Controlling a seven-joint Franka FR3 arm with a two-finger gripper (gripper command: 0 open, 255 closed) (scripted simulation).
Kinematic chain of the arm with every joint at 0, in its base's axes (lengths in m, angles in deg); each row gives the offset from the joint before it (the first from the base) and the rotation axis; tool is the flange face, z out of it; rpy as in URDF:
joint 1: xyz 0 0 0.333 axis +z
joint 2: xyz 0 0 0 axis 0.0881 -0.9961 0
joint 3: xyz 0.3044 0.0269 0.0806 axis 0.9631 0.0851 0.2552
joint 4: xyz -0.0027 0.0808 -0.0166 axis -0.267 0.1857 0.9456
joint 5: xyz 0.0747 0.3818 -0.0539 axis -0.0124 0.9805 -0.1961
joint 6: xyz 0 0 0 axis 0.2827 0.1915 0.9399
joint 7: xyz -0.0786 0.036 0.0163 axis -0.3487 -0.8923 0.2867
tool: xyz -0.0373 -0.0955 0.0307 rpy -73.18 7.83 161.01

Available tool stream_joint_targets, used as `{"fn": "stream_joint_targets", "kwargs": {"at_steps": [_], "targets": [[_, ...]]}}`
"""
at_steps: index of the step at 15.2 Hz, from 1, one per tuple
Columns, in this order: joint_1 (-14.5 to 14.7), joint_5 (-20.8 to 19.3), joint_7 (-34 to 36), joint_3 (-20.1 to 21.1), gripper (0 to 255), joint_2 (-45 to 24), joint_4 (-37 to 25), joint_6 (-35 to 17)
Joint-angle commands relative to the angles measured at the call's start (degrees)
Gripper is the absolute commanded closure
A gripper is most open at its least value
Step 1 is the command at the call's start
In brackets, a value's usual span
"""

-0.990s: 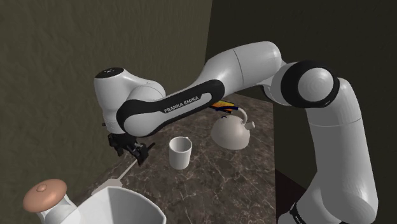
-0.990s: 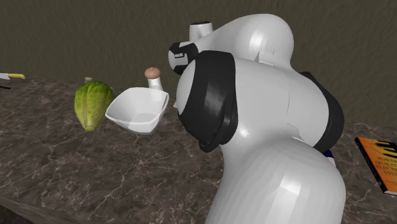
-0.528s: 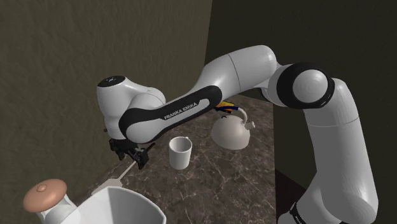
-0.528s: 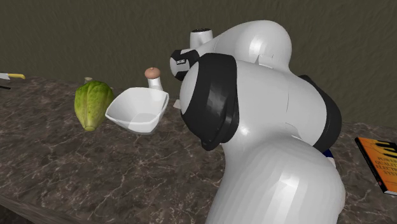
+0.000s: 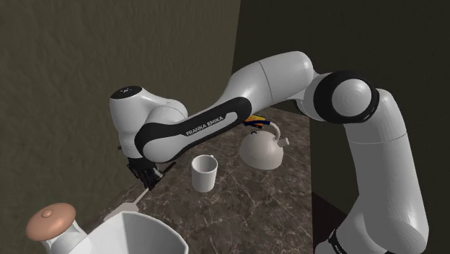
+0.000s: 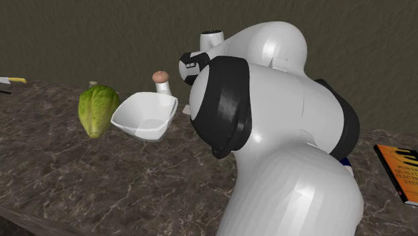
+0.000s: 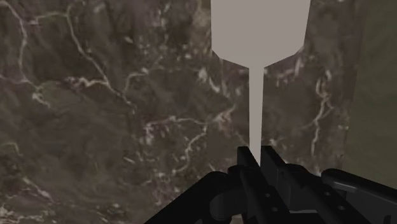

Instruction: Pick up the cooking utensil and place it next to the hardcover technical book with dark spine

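Over the last second the claw [image 5: 148, 178] has dropped a little toward the counter [image 6: 100, 181] and its fingers, spread before, have drawn in; in the wrist view they are pinching the thin handle of the pale grey spatula [image 7: 259, 38], whose broad flat blade lies beyond the fingertips over the stone. The forearm of the arm [image 5: 288, 79] carries "FRANKA EMIKA" in white capitals on its dark band. The book [image 6: 400, 171], orange with black artwork and lettering only partly readable, lies flat at the second exterior view's right edge, well apart from the spatula. A small white label on the wrist cannot be read. The counter is dark brown marble with pale veins, backed by a dull olive, rough-textured wall [image 5: 72, 58] that turns a corner behind the arm. In the shoulder view a white mug [image 5: 204, 173] stands just beside the claw, a white kettle [image 5: 261, 148] is beyond it, and a white bowl [image 5: 144, 234] and a bottle [image 5: 50, 220] with a tan stopper are at the lower left. In the second exterior view a green lettuce [image 6: 97, 109] lies beside the bowl, and a yellow-handled knife [image 6: 10, 82] is at the left edge. There the bulk of the arm hides the claw and the middle of the counter.
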Motion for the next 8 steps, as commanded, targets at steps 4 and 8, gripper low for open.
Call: {"fn": "stream_joint_targets", "kwargs": {"at_steps": [4,8], "targets": [[0.0,0.0,0.0,0.0,255,0.0,0.0,0.0],[-0.1,0.5,-0.3,0.3,255,0.7,-0.6,1.1]]}}
